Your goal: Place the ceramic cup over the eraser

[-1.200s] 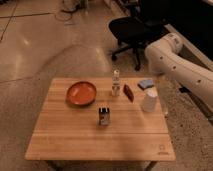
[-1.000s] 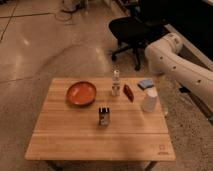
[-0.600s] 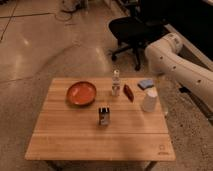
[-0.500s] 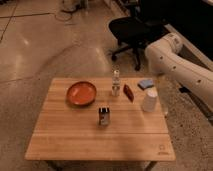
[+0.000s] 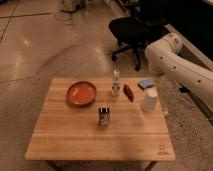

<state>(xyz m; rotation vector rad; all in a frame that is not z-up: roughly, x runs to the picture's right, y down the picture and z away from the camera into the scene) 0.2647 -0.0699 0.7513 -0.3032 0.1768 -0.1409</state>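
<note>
Floor: polished speckled concrete floor, open on the left and far side of the table
Table: low rectangular table of pale wooden planks; everything stands in its far half, with a wide stretch of plain wood between the eraser and the near edge
Arm: bulky white robot arm, reaching in over the table's far right corner and running out past the right border
Chair: black swivel office chair, beyond the far edge, just left of the arm
Bowl: shallow round orange bowl, far left of the group
Cup: plain white tapered ceramic cup, upright near the right edge, just below the arm
Bottle: slim pale bottle with a narrow neck, upright near the far edge
Pad: flat light blue pad, just behind the cup
Red piece: flat dark red oblong piece, between bottle and cup
Eraser: small upright block, black on top and whitish-grey below, near the table's middle, well left of the cup
Claw: I cannot make out the gripper, so I cannot tell its state, nor how far or which way it lies from the cup, though the cup stands free of it
</note>
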